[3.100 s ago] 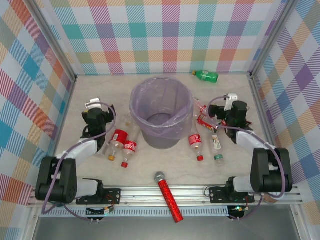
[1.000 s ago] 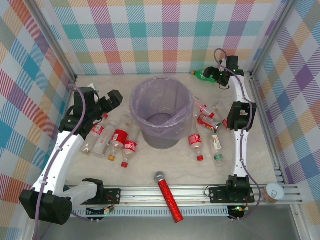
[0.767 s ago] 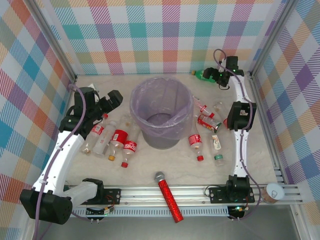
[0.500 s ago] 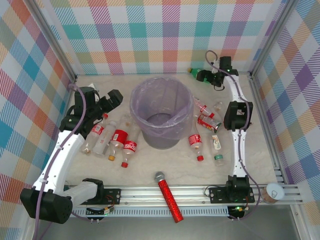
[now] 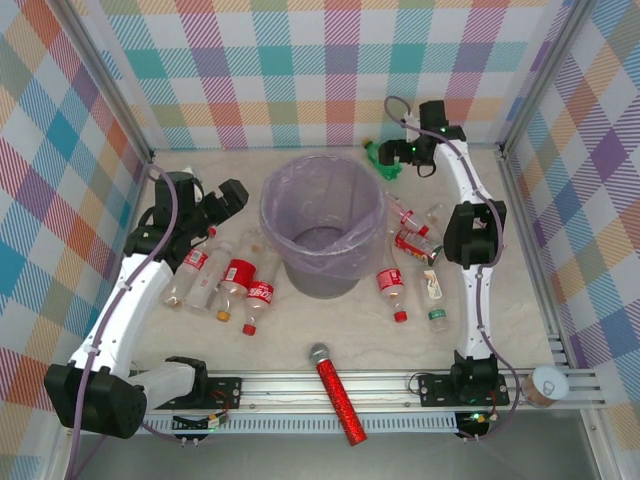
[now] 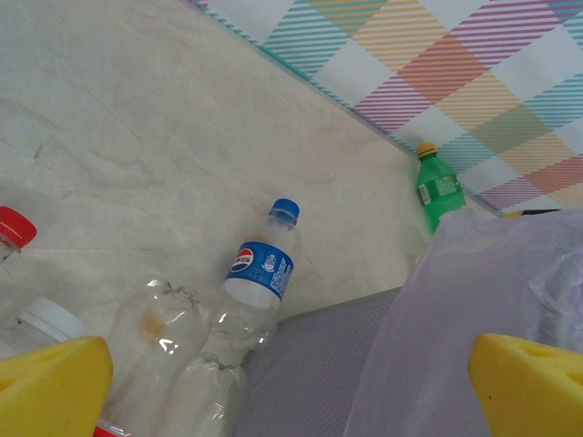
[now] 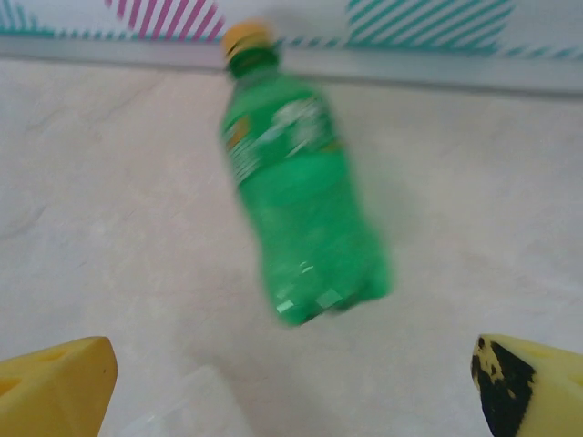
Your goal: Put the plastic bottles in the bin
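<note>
Bottles (image 5: 258, 294) scattered round one bin (image 5: 322, 160) (one green bottle (image 5: 378, 160)); left hand (image 5: 230, 197), right hand (image 5: 398, 155) spread wide.

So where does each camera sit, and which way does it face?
Top external: above and behind, looking down at the round grey lavender-lined bin; shows left arm, right arm.
Left wrist: on the left arm, facing the far wall past the bin; yellow fingertips.
Right wrist: on the right arm, facing the small green plastic bottle; yellow fingertips.
Shared: green bottle, all three.

Green bottle (image 7: 301, 200) — yellow cap (image 7: 246, 35), lavender-lined grey bin (image 5: 322, 282), red glittery microphone (image 5: 337, 397), pastel plaid walls (image 5: 300, 70).
</note>
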Controlling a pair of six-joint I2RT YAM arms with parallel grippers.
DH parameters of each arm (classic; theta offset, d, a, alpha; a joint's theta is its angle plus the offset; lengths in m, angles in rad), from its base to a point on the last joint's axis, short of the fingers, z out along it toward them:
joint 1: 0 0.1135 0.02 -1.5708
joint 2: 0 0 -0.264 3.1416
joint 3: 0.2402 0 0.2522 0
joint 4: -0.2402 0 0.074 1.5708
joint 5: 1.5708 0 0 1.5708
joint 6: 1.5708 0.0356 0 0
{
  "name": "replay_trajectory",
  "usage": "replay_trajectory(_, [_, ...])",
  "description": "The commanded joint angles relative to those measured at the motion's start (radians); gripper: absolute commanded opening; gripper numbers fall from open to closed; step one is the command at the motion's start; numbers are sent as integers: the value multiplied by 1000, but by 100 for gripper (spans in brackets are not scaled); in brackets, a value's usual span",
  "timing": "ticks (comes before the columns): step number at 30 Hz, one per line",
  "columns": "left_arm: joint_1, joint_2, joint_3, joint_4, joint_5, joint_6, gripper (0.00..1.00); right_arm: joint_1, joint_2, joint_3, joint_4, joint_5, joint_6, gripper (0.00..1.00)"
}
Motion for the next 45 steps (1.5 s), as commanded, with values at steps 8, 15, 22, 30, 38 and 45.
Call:
replay_trajectory(8, [-9, 0, 2, 32, -20, 8, 100, 13, 214, 217, -27, -72, -61, 99])
replay_trajectory(15, [-9, 2, -7, 48, -28, 1, 100, 27, 198, 160, -10, -224, 20, 99])
replay_trajectory(22, [-9, 0, -26, 54, -36, 5, 100, 55, 164, 127, 37, -302, 94, 99])
replay_trajectory(30, [-9, 55, -16, 119, 16, -26, 100, 108, 73, -9, 202, -325, 236, 99])
replay_trajectory(38, [-5, 281, 185, 71, -11, 120, 100, 126, 37, -44, 207, -332, 356, 99])
replay_trajectory(45, [10, 627, 398, 147, 1, 227, 100, 76, -121, -163, 128, -438, 372, 97])
